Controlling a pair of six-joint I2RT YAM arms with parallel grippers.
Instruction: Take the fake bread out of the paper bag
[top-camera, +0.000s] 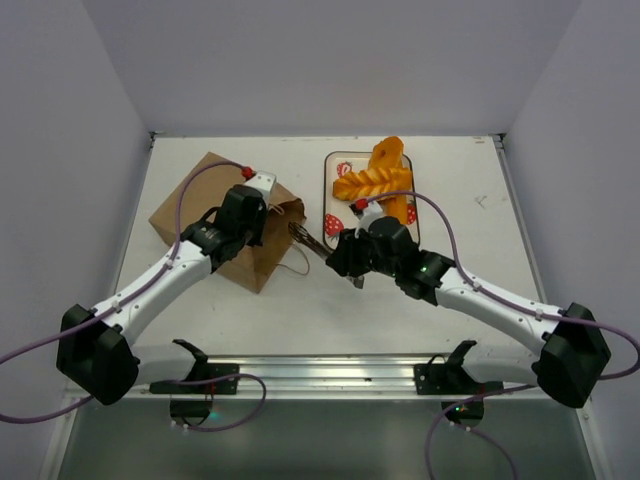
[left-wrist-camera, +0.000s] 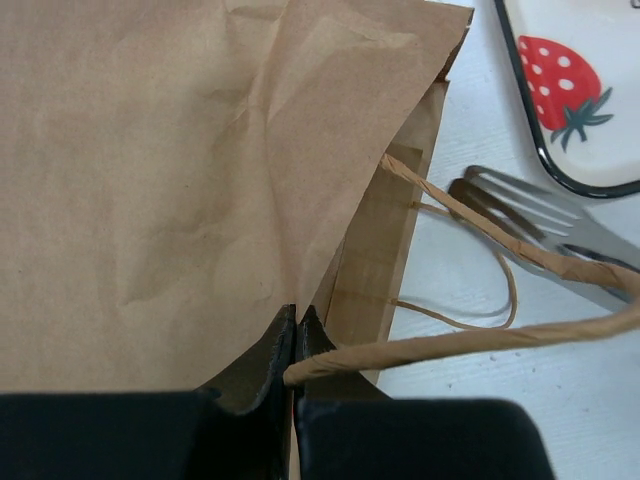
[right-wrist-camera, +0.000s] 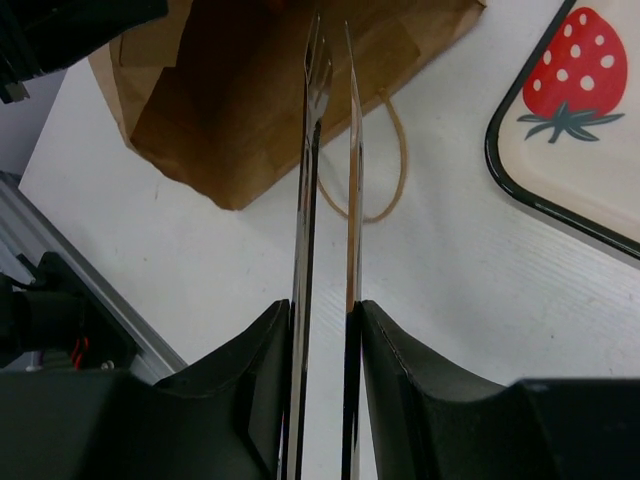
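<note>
The brown paper bag (top-camera: 185, 205) lies on its side at the left, mouth facing right; it also shows in the left wrist view (left-wrist-camera: 180, 180) and the right wrist view (right-wrist-camera: 220, 110). My left gripper (top-camera: 268, 197) (left-wrist-camera: 297, 318) is shut at the bag's mouth on the upper twisted handle (left-wrist-camera: 470, 340). My right gripper (top-camera: 338, 256) (right-wrist-camera: 325, 305) is shut on metal tongs (top-camera: 305, 240) (right-wrist-camera: 330, 150) whose tips reach the mouth. Fake bread, a braided loaf (top-camera: 372, 185) and a smooth loaf (top-camera: 388, 158), lies on the tray. The bag's inside is dark; no bread shows there.
The strawberry-print tray (top-camera: 331, 196) stands right of the bag, behind my right gripper; its corner shows in the left wrist view (left-wrist-camera: 600, 150) and the right wrist view (right-wrist-camera: 580, 170). The bag's lower handle loop (right-wrist-camera: 385, 170) lies on the table. Walls enclose the table.
</note>
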